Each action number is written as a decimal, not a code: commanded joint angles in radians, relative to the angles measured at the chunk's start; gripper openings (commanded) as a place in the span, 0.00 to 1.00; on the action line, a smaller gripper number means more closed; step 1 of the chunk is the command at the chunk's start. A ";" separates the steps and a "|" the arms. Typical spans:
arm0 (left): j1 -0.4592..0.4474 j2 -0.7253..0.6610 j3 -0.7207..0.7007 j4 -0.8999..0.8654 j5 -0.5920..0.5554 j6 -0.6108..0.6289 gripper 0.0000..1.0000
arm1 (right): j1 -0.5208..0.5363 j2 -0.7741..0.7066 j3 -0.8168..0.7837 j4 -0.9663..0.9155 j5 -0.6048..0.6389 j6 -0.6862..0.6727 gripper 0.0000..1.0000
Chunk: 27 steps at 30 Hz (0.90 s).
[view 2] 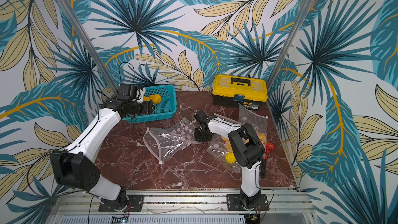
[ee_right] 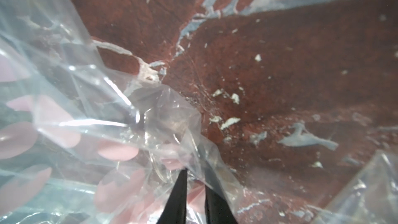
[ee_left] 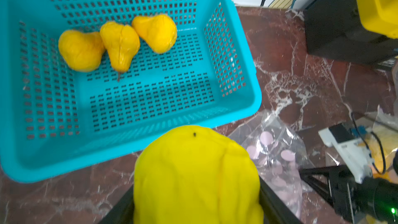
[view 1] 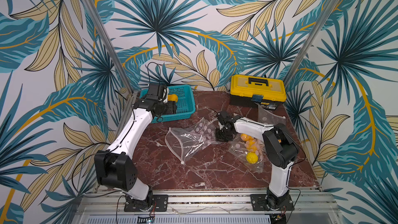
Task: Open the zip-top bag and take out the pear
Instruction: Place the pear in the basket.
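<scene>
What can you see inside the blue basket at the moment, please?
In the left wrist view, three yellow pears lie together on the blue basket floor. In both top views the left arm covers most of them, leaving one showing.

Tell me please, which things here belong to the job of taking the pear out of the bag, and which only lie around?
Belong to the job:
- pear held in the left gripper
- emptied zip-top bag
- right gripper at that bag
- teal basket with three pears

Only lying around:
- yellow toolbox
- two more bags
</scene>
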 commanded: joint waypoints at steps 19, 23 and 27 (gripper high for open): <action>0.005 0.977 0.987 0.026 0.022 -0.050 0.80 | -0.010 -0.225 0.107 -0.246 0.013 0.024 0.51; 0.005 0.993 0.997 0.044 0.019 -0.064 0.90 | -0.011 -0.264 0.082 -0.260 0.039 0.021 0.51; 0.004 0.949 0.982 0.049 0.025 -0.063 0.92 | -0.013 -0.288 0.060 -0.258 0.068 0.012 0.51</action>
